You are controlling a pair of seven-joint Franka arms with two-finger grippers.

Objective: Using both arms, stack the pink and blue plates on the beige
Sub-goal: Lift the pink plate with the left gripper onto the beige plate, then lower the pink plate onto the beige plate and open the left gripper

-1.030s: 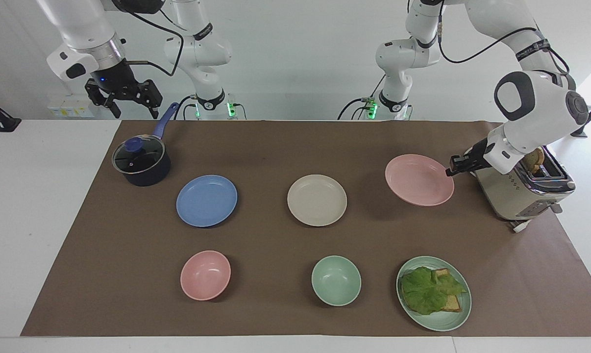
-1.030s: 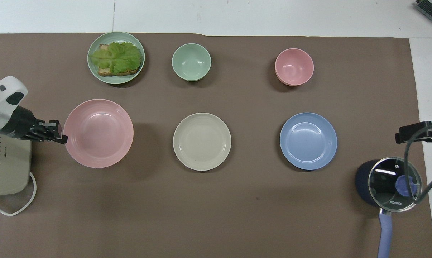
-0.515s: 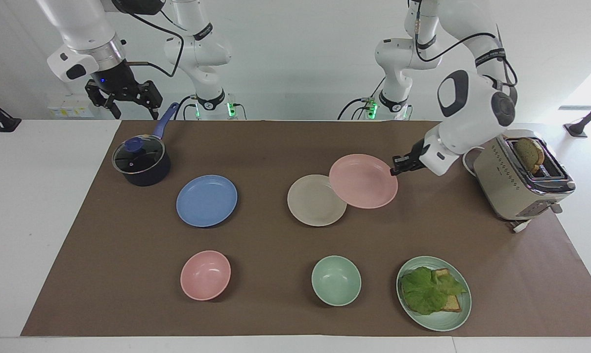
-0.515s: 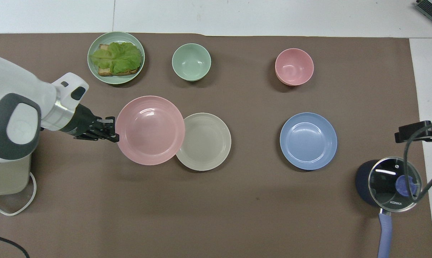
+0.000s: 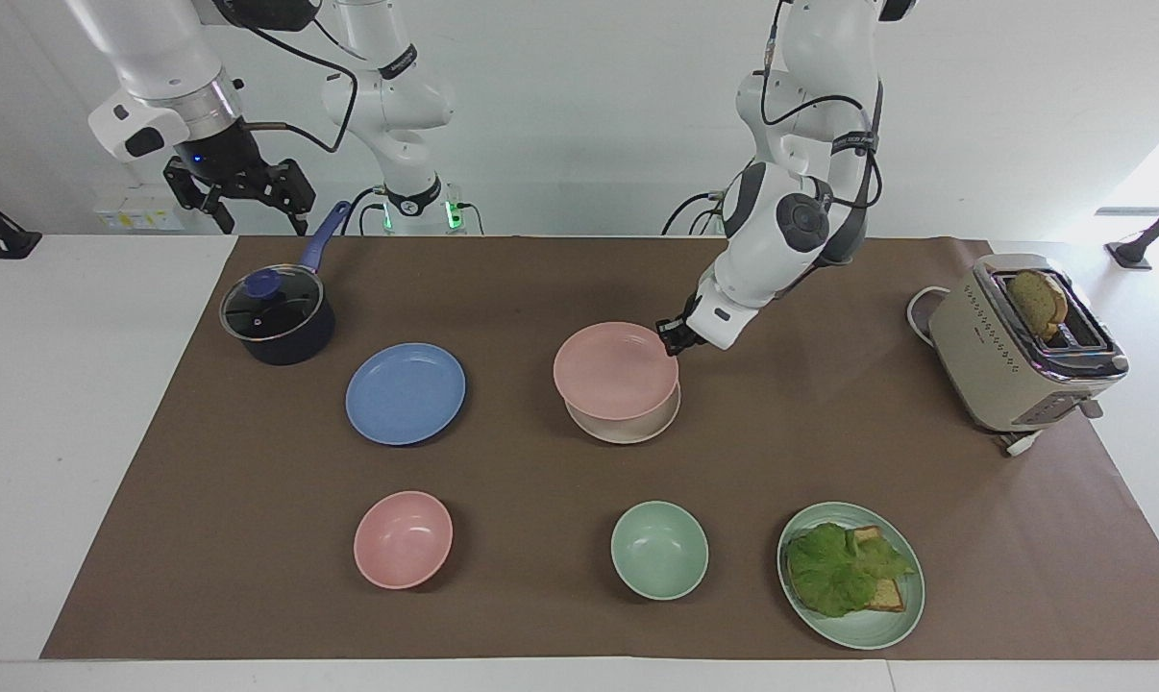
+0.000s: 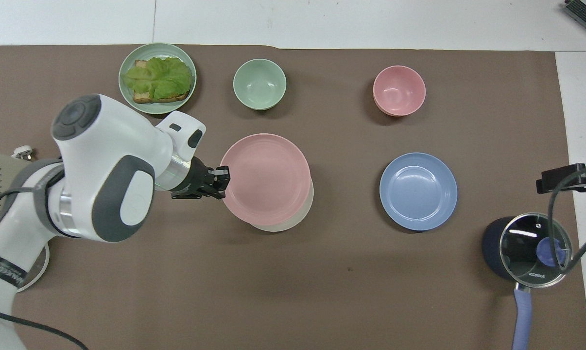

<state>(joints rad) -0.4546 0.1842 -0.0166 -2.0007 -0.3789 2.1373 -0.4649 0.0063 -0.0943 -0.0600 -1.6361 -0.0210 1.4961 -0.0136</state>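
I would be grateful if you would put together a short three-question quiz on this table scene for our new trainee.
1. True or false: the blue plate already sits on the beige plate.
2. Which gripper holds the pink plate: A) the left gripper, B) the right gripper, C) neither?
3. Fill in: the pink plate is held by its rim over the ____ plate.

Key:
1. False; it lies alone on the mat, toward the right arm's end.
2. A; the left gripper's jaws are shut on the rim, while the right gripper waits open above the table edge by the pot.
3. beige
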